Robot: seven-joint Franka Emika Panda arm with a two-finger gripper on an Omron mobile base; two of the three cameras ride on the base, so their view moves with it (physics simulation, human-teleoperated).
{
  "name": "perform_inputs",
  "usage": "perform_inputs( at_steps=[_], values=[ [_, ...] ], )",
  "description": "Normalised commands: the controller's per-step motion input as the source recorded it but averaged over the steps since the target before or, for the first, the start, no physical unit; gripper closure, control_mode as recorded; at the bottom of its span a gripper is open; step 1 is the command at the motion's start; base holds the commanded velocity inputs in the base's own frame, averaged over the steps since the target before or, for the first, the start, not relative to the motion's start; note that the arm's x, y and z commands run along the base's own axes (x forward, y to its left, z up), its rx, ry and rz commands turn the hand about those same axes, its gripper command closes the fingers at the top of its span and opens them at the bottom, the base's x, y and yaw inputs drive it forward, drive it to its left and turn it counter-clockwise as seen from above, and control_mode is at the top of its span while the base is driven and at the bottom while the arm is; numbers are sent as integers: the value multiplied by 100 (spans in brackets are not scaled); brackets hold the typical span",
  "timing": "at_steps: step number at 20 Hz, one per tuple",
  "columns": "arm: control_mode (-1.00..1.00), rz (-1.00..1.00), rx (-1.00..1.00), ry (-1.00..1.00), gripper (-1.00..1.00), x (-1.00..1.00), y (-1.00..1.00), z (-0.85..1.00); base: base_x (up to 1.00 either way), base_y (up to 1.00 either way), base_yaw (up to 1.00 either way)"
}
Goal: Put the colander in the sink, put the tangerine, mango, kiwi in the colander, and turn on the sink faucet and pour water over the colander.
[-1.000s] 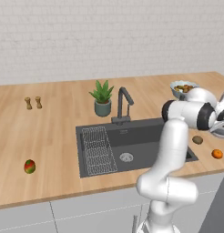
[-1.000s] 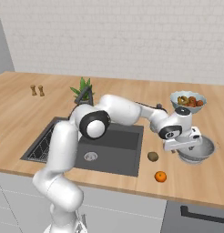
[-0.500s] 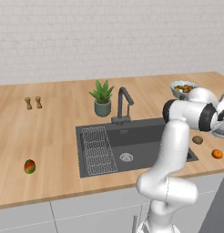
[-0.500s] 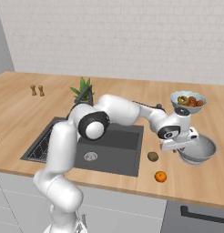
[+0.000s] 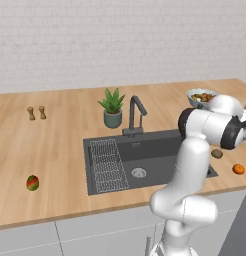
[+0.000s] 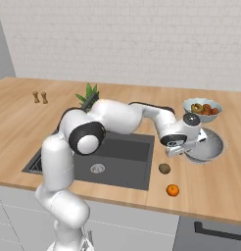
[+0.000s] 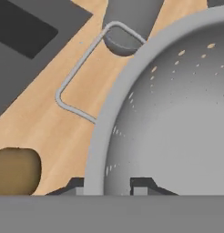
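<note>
At the far left of the wooden counter (image 5: 60, 140), at about 9 o'clock from the sink (image 5: 155, 150), the mango (image 5: 32, 182) lies alone near the front edge, well apart from the other fruit. A pair of small shakers (image 5: 36, 113) stands behind it toward the wall. The sink holds a wire grid rack (image 5: 108, 165) in its left part and a round drain (image 5: 138, 173). The sink faucet (image 5: 135, 116) stands at 12 o'clock on the sink rim, just beside a potted plant (image 5: 112, 107). The arm rises in front of the sink, bends at the elbow and reaches right, low over the counter, to the colander (image 6: 206, 146). The gripper (image 6: 185, 147) sits at the colander's near rim, at about 9 o'clock of that bowl. In the hand view the two fingertips (image 7: 140, 185) straddle the rim wall, one inside and one outside; whether they press on the metal cannot be told. A wire side handle (image 7: 82, 68) projects from the colander toward the sink. The kiwi (image 6: 164, 168) lies at 7 o'clock from the colander, near the sink's right edge. The tangerine (image 6: 173, 190) lies just in front of the kiwi. A pale fruit bowl (image 6: 202, 109) stands at 12 o'clock behind the colander.
</note>
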Motion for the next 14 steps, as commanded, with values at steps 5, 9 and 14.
perform_inputs(
  at_steps=[5,9,14],
  values=[
    [-100,35,0,-19,100,0,54,97,0,0,0],
    [-100,45,0,1,100,-3,98,51,0,0,0],
    [-100,50,0,3,100,-25,100,16,0,0,0]
  ],
)
